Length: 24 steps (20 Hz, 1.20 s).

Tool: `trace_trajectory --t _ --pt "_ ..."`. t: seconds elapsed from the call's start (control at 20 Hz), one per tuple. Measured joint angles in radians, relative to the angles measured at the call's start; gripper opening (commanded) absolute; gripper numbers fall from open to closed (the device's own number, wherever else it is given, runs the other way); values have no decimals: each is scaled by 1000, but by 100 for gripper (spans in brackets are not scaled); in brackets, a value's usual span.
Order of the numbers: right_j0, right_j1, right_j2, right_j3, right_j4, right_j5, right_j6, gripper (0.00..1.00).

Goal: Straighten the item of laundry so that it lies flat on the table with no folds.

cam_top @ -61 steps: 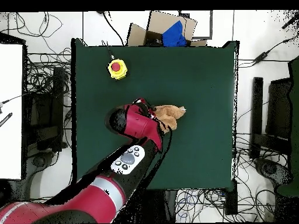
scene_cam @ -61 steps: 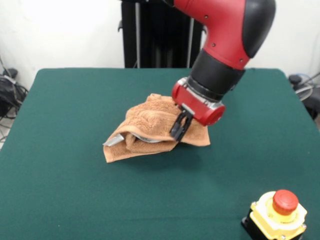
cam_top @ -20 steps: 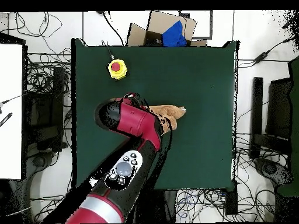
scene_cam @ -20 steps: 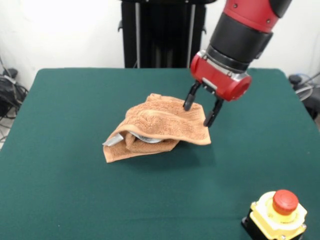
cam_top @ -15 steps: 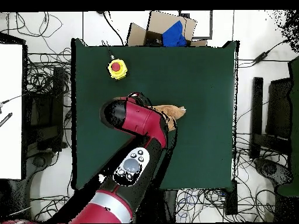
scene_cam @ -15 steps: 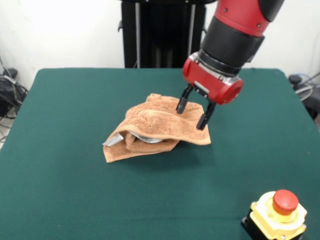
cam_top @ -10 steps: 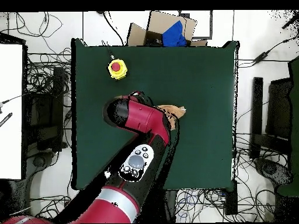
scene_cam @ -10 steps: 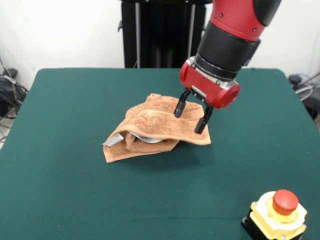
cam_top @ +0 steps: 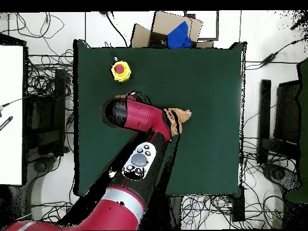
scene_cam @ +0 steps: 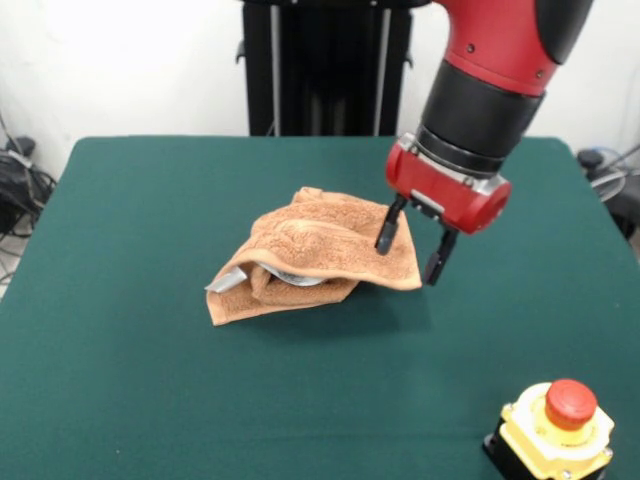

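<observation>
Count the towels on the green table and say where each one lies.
1: a crumpled orange-tan terry-cloth towel lies near the middle of the dark green felt-covered table, beside the open black gripper of the red arm. Nothing suggests another beneath it.

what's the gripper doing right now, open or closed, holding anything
Gripper: open, holding nothing, fingers spread at the towel's right edge.
</observation>
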Motion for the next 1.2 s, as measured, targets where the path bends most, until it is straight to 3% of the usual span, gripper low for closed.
trace_trajectory --t 0.4,1.2 --pt "-28 -7 62 -2 -28 0 0 100" --pt "-143 -28 222 -2 -182 -10 0 100"
